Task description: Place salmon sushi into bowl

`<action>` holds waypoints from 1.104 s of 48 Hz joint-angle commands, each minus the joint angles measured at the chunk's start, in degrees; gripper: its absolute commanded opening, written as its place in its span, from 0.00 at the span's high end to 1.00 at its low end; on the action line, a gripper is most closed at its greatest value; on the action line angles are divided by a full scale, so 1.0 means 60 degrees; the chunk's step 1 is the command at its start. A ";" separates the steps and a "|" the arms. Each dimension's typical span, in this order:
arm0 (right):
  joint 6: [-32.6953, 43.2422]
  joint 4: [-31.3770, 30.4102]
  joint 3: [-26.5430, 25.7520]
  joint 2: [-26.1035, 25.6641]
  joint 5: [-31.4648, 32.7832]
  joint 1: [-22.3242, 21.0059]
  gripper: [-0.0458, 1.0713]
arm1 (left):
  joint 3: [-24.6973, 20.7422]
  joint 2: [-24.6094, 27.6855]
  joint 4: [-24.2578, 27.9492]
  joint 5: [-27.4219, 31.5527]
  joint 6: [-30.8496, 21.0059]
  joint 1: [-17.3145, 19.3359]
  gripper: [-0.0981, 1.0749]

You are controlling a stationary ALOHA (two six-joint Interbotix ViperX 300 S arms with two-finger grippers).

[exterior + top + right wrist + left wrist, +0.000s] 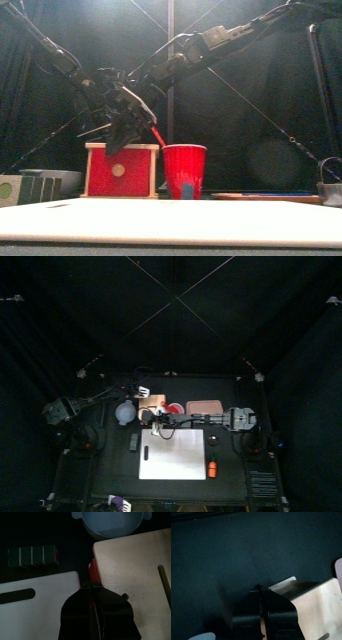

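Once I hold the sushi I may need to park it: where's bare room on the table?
The white board is bare up to the orange stick at its edge. The bowl looks empty, just ahead of the right gripper; the sushi lies left of the white board. Crowded: the back strip around the box and cup.

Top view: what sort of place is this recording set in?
Likely a robot lab test pen: black curtains wall in a small black table, two arms work over it, and kitchen props like a white cutting board lie there.
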 commanded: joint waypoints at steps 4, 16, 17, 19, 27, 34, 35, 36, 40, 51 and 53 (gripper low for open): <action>-0.0029 -0.0015 -0.0366 -0.0249 -0.0044 -0.0249 0.87 | -0.0176 -0.0161 0.0029 -0.0088 0.0015 -0.0015 0.68; -0.0044 -0.0073 -0.0659 -0.0410 -0.0044 0.0439 0.87 | -0.0176 -0.0557 0.0308 -0.0352 0.0015 0.0029 0.68; -0.0059 -0.0088 -0.0674 -0.0439 -0.0029 0.0513 0.87 | -0.0176 -0.0615 0.0352 -0.0381 0.0015 0.0029 0.68; -0.0044 -0.0132 -0.0718 -0.0498 -0.0029 0.0630 0.87 | -0.0161 -0.0747 0.0425 -0.0483 0.0000 0.0059 0.68; -0.0044 -0.0308 -0.0747 -0.0806 -0.0029 0.1084 0.87 | -0.0015 -0.1304 0.0718 -0.0996 -0.0015 0.0161 0.68; -0.0044 -0.0293 -0.0454 -0.1187 -0.0073 0.1421 0.87 | 0.0366 -0.1963 0.0952 -0.1611 0.0015 0.0146 0.68; -0.0044 -0.0278 -0.0381 -0.1245 -0.0088 0.1465 0.86 | 0.0439 -0.2080 0.1025 -0.1743 0.0015 0.0132 0.68; -0.0044 -0.0249 -0.0278 -0.1333 -0.0117 0.1538 0.86 | 0.0527 -0.2197 0.1069 -0.1890 0.0015 0.0132 0.68; -0.0015 -0.0176 0.0088 -0.1641 -0.0205 0.1655 0.86 | 0.0952 -0.2725 0.1348 -0.2563 0.0015 0.0117 0.68; -0.0015 0.0366 0.1421 -0.2651 -0.1099 0.1860 0.86 | 0.2358 -0.4219 0.1860 -0.4849 0.0000 -0.0322 0.68; -0.0015 0.0498 0.1714 -0.2827 -0.1304 0.1860 0.86 | 0.2593 -0.4497 0.1860 -0.5156 0.0000 -0.0396 0.68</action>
